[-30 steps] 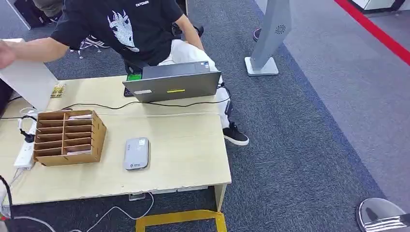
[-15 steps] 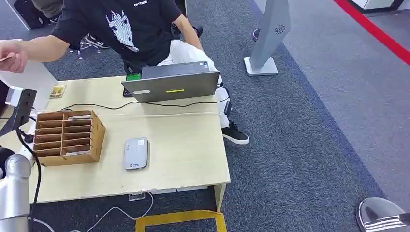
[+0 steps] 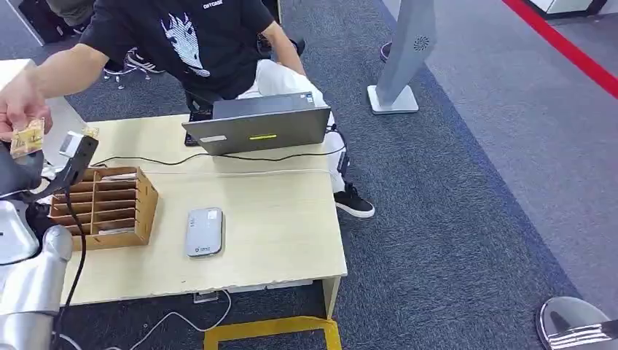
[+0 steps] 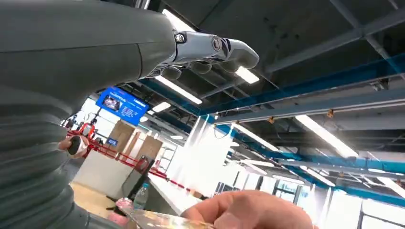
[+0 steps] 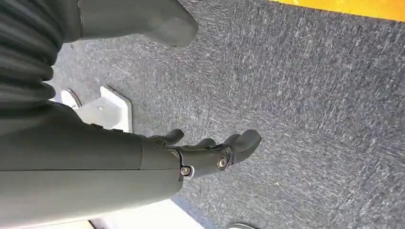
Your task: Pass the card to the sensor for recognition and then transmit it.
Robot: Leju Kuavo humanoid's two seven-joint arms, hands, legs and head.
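At the near left edge of the head view, the robot's silver left arm (image 3: 29, 277) rises from below, with a black cable running along it. Its left hand (image 4: 210, 50) appears in the left wrist view with the fingers stretched out and a little apart, pointing up toward the ceiling lights, and nothing is between them. In the right wrist view, the right hand (image 5: 210, 152) hangs over the grey carpet (image 5: 310, 95); its fingers are loosely extended and separated, and it holds nothing.

On the light wooden table (image 3: 277, 240), a grey sensor (image 3: 205, 231) lies flat near the middle. To its left stands a cardboard organizer (image 3: 102, 208) with several slots, and some of them hold thin items. Farther back, a grey laptop (image 3: 259, 130) stands open with its lid toward the camera, and a black cable (image 3: 218, 157) crosses the table in front of it.

Behind the table sits a person in a black T-shirt (image 3: 182, 40). This person's hand (image 3: 22, 102) reaches out at the far left, above the robot's arm, and pinches the card (image 3: 28, 138), a small yellowish piece. The card is in the air, well apart from the sensor.
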